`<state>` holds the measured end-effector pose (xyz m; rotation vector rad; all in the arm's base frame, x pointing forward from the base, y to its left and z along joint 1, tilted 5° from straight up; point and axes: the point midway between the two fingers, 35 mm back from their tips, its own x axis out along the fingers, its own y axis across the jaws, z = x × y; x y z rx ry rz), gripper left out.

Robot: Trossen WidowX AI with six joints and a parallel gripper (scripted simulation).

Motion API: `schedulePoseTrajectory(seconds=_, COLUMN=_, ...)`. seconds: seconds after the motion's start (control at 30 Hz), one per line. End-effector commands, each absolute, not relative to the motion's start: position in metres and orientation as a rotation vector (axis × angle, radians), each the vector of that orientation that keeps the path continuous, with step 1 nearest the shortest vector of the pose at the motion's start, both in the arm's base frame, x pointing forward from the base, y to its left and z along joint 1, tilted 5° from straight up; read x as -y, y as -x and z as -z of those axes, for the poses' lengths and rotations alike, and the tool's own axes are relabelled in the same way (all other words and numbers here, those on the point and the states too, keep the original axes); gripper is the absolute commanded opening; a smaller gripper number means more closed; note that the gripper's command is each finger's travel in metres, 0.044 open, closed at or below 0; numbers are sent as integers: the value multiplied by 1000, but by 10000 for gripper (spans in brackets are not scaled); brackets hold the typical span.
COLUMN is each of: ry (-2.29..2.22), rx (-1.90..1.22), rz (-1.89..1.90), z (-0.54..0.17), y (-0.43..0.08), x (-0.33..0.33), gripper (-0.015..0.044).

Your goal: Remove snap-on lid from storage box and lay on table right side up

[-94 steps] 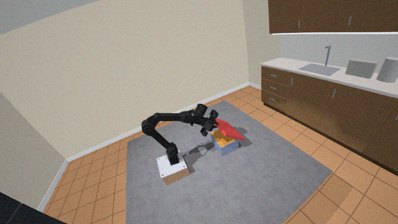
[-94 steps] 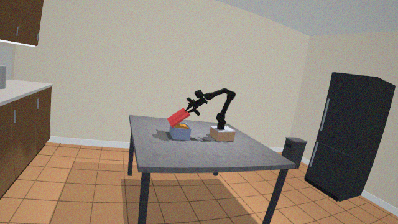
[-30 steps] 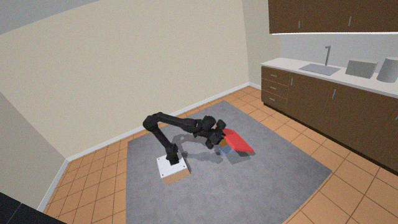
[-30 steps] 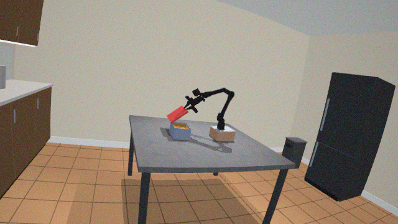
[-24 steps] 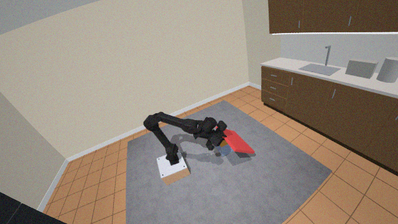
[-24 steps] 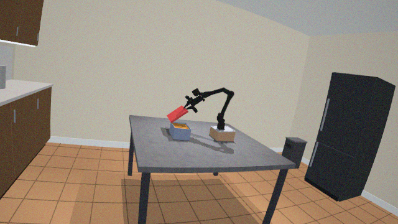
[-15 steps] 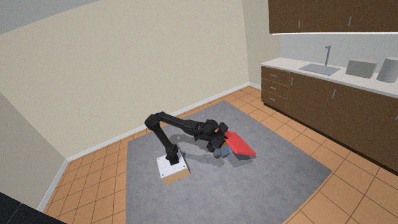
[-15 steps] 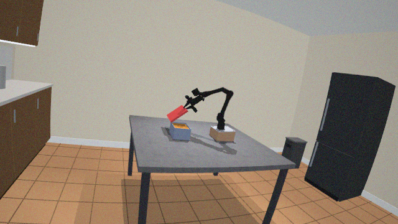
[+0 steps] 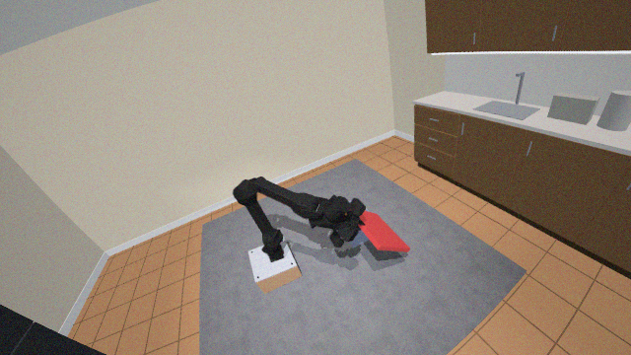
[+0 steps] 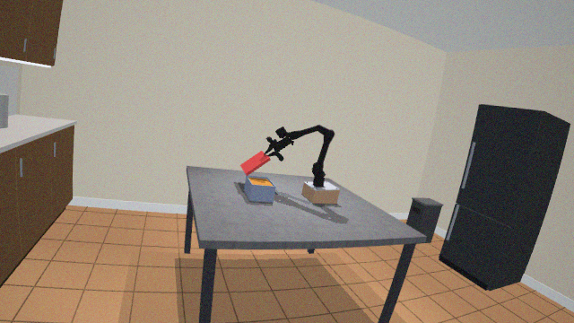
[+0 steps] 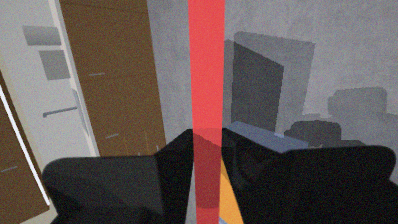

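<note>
Lid (image 9: pixel 384 233) (image 10: pixel 255 162) (image 11: pixel 206 65) tilts, its long axis sloping down and away from our gripper (image 9: pixel 351 227) (image 10: pixel 267 152) (image 11: pixel 206 134). We grip its upper end.

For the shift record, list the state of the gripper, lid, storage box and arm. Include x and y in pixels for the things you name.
Gripper (image 9: pixel 359 223) (image 10: pixel 266 154) (image 11: pixel 206 134): shut on the lid
Lid (image 9: pixel 384 234) (image 10: pixel 255 162) (image 11: pixel 207 65): off the box, tilted, in the air
Storage box (image 10: pixel 259 193) (image 11: pixel 265 136): open, upright on the table
Arm (image 9: pixel 283 194) (image 10: pixel 326 145): bent, reaching out
</note>
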<state>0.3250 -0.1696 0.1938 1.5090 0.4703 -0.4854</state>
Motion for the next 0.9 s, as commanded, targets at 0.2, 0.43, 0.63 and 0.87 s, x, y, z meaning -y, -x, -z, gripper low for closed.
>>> schedulePoseTrajectory(seconds=0.2, ry=-1500, rx=-461, rz=473, z=-199, y=-323, x=191, gripper=0)
schedulePoseTrajectory(seconds=0.43, ry=-1498, rx=-461, rz=473, z=-199, y=-322, x=205, gripper=0)
schedulePoseTrajectory(seconds=0.63, ry=-1497, rx=-461, rz=473, z=-199, y=-320, x=217, gripper=0)
schedulePoseTrajectory(seconds=0.87, ry=-1496, rx=-461, rz=474, z=-200, y=-318, x=231, gripper=0)
